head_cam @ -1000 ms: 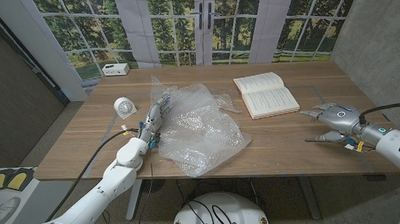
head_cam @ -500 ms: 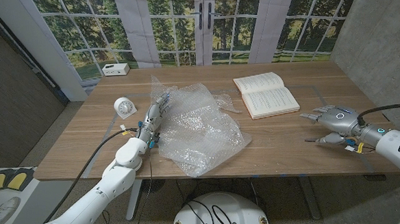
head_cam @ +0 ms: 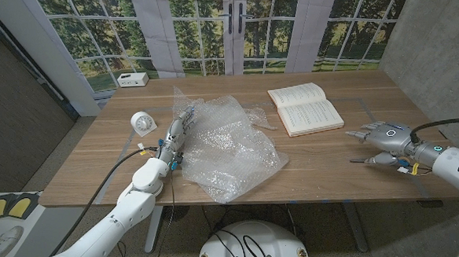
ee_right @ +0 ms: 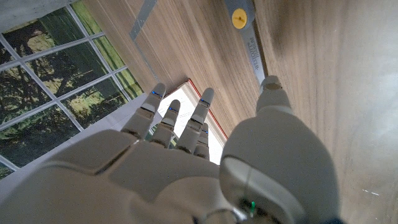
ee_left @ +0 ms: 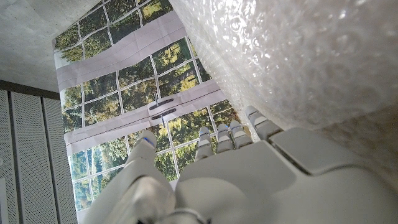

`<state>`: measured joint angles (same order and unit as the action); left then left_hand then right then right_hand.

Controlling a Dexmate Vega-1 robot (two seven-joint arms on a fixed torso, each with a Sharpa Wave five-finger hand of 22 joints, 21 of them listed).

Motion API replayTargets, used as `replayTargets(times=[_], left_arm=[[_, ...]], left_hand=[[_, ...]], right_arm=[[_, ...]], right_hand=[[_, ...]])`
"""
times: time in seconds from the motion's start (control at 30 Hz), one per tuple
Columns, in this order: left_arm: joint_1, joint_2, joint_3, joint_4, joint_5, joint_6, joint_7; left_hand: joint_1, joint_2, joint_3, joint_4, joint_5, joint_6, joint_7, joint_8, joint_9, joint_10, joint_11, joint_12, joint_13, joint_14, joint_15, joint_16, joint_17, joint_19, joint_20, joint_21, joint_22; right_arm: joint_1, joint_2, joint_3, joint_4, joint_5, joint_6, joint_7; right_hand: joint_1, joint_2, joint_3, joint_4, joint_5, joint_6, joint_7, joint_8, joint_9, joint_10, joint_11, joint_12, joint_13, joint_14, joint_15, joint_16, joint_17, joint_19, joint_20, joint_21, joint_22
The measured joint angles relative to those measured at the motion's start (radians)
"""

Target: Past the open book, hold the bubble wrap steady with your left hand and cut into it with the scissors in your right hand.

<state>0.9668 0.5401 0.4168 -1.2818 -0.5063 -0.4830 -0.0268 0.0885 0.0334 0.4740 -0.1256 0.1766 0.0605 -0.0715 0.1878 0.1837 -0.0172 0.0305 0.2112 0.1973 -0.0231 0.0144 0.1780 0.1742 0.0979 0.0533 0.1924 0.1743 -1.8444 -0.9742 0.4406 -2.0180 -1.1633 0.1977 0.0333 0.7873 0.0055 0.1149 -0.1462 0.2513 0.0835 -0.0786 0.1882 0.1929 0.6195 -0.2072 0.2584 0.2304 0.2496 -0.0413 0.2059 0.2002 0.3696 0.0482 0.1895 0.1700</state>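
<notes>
Wrap lies crumpled mid-table, spilling over front edge; light, soft, slippery, so needs pinning near the cut. Left hand hovers at its left edge, fingers straight. Right hand, spread, holds nothing, near right edge; scissors beside it.

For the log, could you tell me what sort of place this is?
Probably a staged test room, not a home: a wooden table, a window backdrop with printed trees, and bare grey walls.

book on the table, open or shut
Open: the book lies flat on the table with two white pages facing up.
</notes>
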Motion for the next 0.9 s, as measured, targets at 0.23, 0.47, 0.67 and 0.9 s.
replayTargets(times=[0.23, 0.47, 0.67, 0.9], left_arm=[[-0.003, -0.003, 0.002, 0.006, -0.001, 0.0, -0.006], [-0.005, -0.004, 0.003, 0.01, -0.003, 0.0, -0.007], [-0.005, -0.004, 0.003, 0.01, -0.004, 0.001, -0.008], [-0.007, -0.005, 0.005, 0.014, -0.004, 0.001, -0.013]], left_hand=[[0.0, 0.0, 0.0, 0.0, 0.0, 0.0, 0.0, 0.0, 0.0, 0.0, 0.0, 0.0, 0.0, 0.0, 0.0, 0.0, 0.0, 0.0, 0.0, 0.0, 0.0], [0.0, 0.0, 0.0, 0.0, 0.0, 0.0, 0.0, 0.0, 0.0, 0.0, 0.0, 0.0, 0.0, 0.0, 0.0, 0.0, 0.0, 0.0, 0.0, 0.0, 0.0], [0.0, 0.0, 0.0, 0.0, 0.0, 0.0, 0.0, 0.0, 0.0, 0.0, 0.0, 0.0, 0.0, 0.0, 0.0, 0.0, 0.0, 0.0, 0.0, 0.0, 0.0], [0.0, 0.0, 0.0, 0.0, 0.0, 0.0, 0.0, 0.0, 0.0, 0.0, 0.0, 0.0, 0.0, 0.0, 0.0, 0.0, 0.0, 0.0, 0.0, 0.0, 0.0]], right_arm=[[0.009, -0.004, 0.004, 0.0, 0.0, 0.013, 0.022], [0.015, -0.004, 0.01, 0.0, -0.002, 0.024, 0.043], [0.018, 0.0, 0.016, 0.001, -0.007, 0.032, 0.056], [0.019, -0.001, 0.018, 0.007, -0.01, 0.039, 0.074]], right_hand=[[0.0, 0.0, 0.004, 0.004, -0.008, 0.0, 0.0, 0.0, 0.0, 0.02, 0.002, 0.011, 0.0, 0.0, 0.0, 0.0, 0.0, 0.0, 0.0, 0.0, 0.0], [0.0, 0.0, 0.004, 0.004, -0.012, 0.0, 0.0, 0.0, 0.0, 0.029, 0.0, 0.015, 0.005, 0.0, 0.0, 0.0, 0.0, 0.0, 0.0, 0.0, 0.0], [0.0, 0.0, 0.004, 0.004, -0.012, -0.005, 0.005, 0.0, 0.0, 0.029, 0.0, 0.019, 0.005, 0.0, 0.0, 0.0, 0.0, 0.0, 0.0, 0.0, 0.0], [0.023, 0.012, 0.008, 0.002, -0.012, -0.023, 0.012, 0.0, 0.0, 0.018, 0.0, 0.011, 0.005, 0.0, 0.0, 0.0, 0.0, 0.0, 0.0, 0.0, 0.0]])
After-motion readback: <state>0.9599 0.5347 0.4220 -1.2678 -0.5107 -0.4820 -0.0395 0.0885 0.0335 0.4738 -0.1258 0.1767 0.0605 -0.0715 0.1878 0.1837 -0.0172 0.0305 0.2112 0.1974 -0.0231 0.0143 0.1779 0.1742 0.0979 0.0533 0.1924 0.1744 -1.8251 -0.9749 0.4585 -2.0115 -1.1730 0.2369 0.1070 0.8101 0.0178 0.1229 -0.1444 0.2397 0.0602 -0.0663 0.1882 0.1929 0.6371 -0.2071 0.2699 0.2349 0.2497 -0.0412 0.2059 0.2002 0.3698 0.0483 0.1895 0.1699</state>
